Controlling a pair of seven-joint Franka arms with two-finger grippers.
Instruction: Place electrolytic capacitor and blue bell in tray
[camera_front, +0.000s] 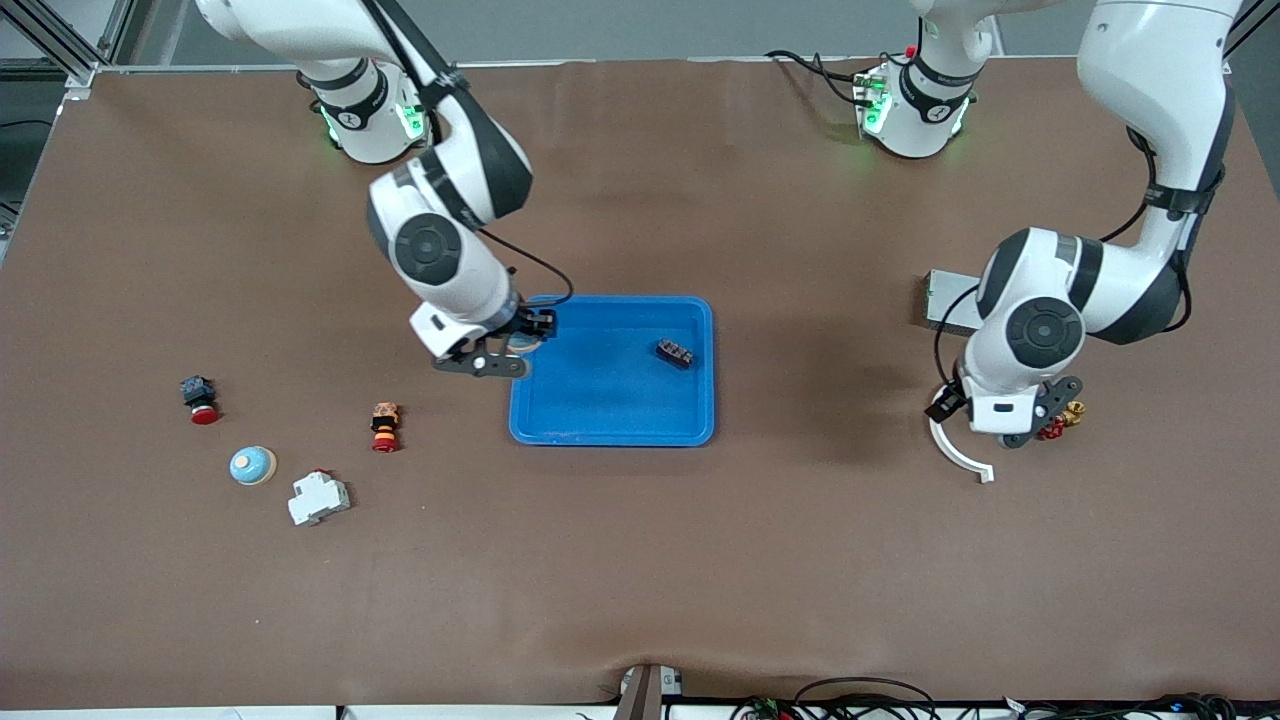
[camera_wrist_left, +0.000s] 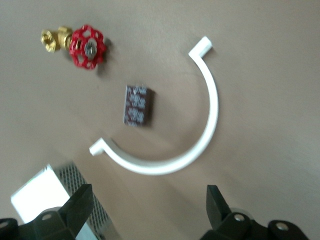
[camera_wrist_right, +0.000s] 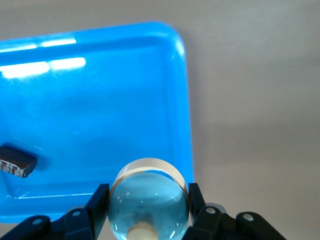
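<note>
The bright-blue tray (camera_front: 600, 420) lies mid-table. My right gripper (camera_front: 522, 338) hangs over the tray's corner toward the right arm's end, shut on a blue bell (camera_wrist_right: 148, 200) with a cream rim. Both fingers (camera_wrist_right: 100, 200) press the bell's sides above the tray's rim (camera_wrist_right: 185, 125). A small dark electrolytic capacitor (camera_front: 675, 352) lies inside the tray (camera_wrist_right: 17, 162). My left gripper (camera_wrist_left: 147, 192) stands open and empty over the table at the left arm's end (camera_front: 1010, 425). A similar dark part (camera_wrist_left: 138, 105) lies below it inside a white arc clip (camera_wrist_left: 200, 135).
A second light-blue bell (camera_front: 252, 465), a white breaker (camera_front: 318, 497), a red push button (camera_front: 200, 400) and an orange-red button (camera_front: 385, 425) lie toward the right arm's end. A red valve handle (camera_wrist_left: 87, 46) and a grey metal box (camera_front: 945, 300) sit by the left gripper.
</note>
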